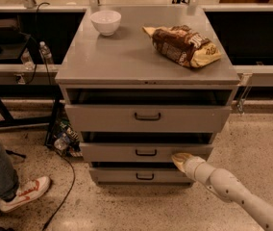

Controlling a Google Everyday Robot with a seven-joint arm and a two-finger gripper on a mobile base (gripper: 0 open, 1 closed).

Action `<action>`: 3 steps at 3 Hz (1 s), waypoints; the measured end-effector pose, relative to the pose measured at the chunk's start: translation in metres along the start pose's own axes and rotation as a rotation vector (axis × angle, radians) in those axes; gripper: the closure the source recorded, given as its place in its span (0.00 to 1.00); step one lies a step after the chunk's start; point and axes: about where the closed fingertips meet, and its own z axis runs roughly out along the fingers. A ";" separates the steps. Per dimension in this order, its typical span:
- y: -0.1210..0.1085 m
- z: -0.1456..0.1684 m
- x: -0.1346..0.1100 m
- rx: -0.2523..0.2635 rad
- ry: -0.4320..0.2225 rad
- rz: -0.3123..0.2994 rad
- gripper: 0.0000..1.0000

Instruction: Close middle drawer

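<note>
The grey cabinet [146, 71] has three drawers. The middle drawer [122, 152] is a low grey front with a small dark bar handle [146, 152] at its centre. It stands pulled out a little, with a dark gap above it. My gripper [179, 158] comes in from the lower right on a white arm. Its yellowish tip rests against the middle drawer's front, right of the handle. The top drawer [146, 117] also stands out slightly. The bottom drawer [141, 176] sits below.
A white bowl [105, 21] and a brown snack bag [182, 44] lie on the cabinet top. A person's leg and a red-and-white shoe [23, 193] are at the lower left. Cables and clutter [64, 138] lie on the floor left of the cabinet.
</note>
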 end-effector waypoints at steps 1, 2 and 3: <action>-0.005 0.006 -0.003 0.004 -0.010 -0.003 1.00; -0.005 0.006 -0.003 0.004 -0.010 -0.003 1.00; -0.005 0.006 -0.003 0.004 -0.010 -0.003 1.00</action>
